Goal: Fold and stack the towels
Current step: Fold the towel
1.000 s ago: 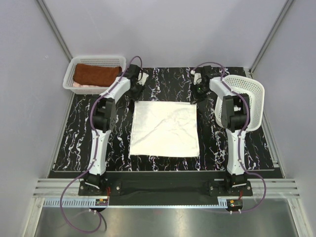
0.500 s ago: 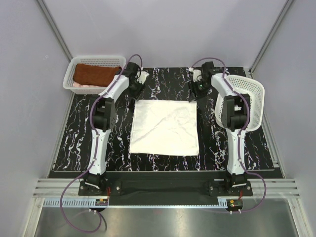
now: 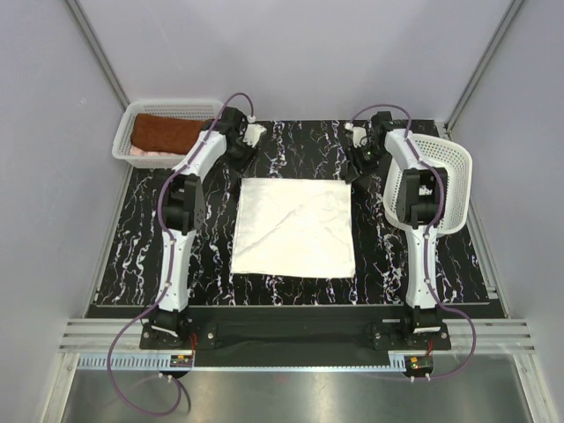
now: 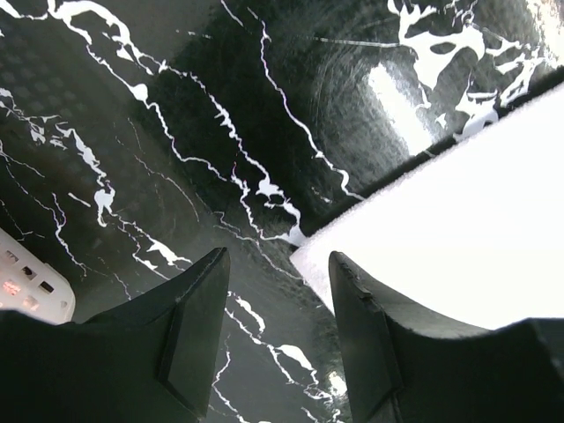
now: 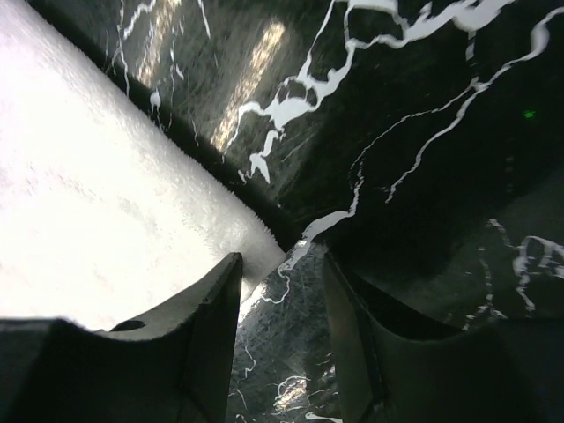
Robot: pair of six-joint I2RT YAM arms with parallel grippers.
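Wrists shifting slightly outward since earlier | left gripper point(image 4: 279, 262) hovering, jaws apart, at upper-left corner of white towel point(image 3: 293, 227), lying flat mid-frame | right gripper point(image 5: 282, 260) hovering, jaws apart, at upper-right corner | first fold seemingly starting; next needing both corners pinched

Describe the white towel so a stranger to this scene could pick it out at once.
Find the black, white-veined table. At its middle lies the white towel, spread flat as one square sheet. The rust-brown towel sits in the white basket at the far left corner; only this cloth is white and lies on the bare table.
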